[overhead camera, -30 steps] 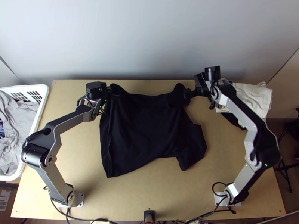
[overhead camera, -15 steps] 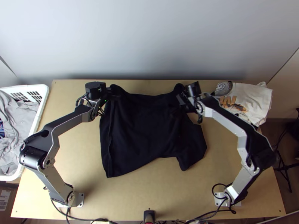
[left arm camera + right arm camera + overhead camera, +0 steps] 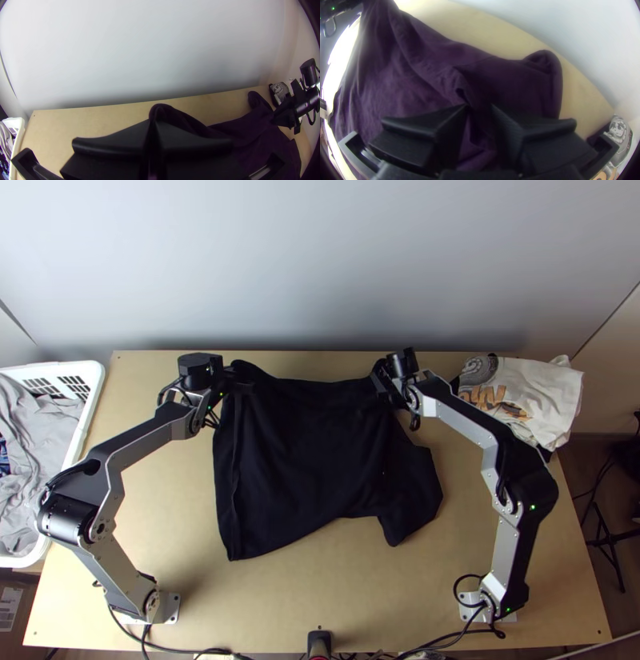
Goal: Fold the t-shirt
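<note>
across the light wooden table (image 3: 320, 596), the large black cloth t-shirt (image 3: 296, 452) lies spread but uneven, its far edge sagging between two raised corners and a loose flap (image 3: 412, 496) slanting out toward the near right. the step in hand looks to be getting a grip at both far corners before folding. the left gripper (image 3: 153, 125), with black flat fingers, has them closed on cloth near the far left corner; best to hold that firm and low, so the fabric isn't dragged. the right gripper (image 3: 479, 106), with matching black fingers, has them a narrow gap apart, straddling a ridge of cloth; it would do well to settle lower before closing, catch every layer, then draw gently away from the left until the far edge is taut. a shallow pinch could slip or take the top layer alone, and that slanting flap would probably need straightening. as for the views, the top view gives the whole outline, plus the white plastic laundry basket (image 3: 90, 436) at left and the cream printed cloth (image 3: 548, 392) at far right. the left wrist view adds the small peak of fabric (image 3: 161, 111) standing at the closed fingertips; the right wrist view adds the rounded, doubled-over corner (image 3: 550, 66) beyond the fingers and the little crumpled ridge (image 3: 463, 90) leading between them.
</note>
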### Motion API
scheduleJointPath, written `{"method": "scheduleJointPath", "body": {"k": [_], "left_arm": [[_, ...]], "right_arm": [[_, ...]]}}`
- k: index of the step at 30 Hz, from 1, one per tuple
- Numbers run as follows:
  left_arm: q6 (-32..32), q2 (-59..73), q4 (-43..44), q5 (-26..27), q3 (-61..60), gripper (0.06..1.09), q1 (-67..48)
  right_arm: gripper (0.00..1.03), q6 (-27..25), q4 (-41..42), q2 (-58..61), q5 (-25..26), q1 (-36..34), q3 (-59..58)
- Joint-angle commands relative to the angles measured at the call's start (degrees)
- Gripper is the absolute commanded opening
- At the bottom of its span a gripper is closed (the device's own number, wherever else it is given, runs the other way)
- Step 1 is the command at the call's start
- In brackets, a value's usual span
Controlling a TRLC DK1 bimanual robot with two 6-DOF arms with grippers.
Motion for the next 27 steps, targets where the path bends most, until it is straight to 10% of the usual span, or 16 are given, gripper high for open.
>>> {"method": "scheduleJointPath", "body": {"k": [1,27], "left_arm": [[0.85,1.20,-0.23,-0.01,1.52,0.09,0.69],[1.20,15.09,-1.19,-0.80,19.98,0.09,6.31]], "right_arm": [[0.03,0.15,2.84,2.04,1.65,-1.67,3.66],[0.03,-0.73,14.88,8.28,7.89,-3.69,22.30]]}}
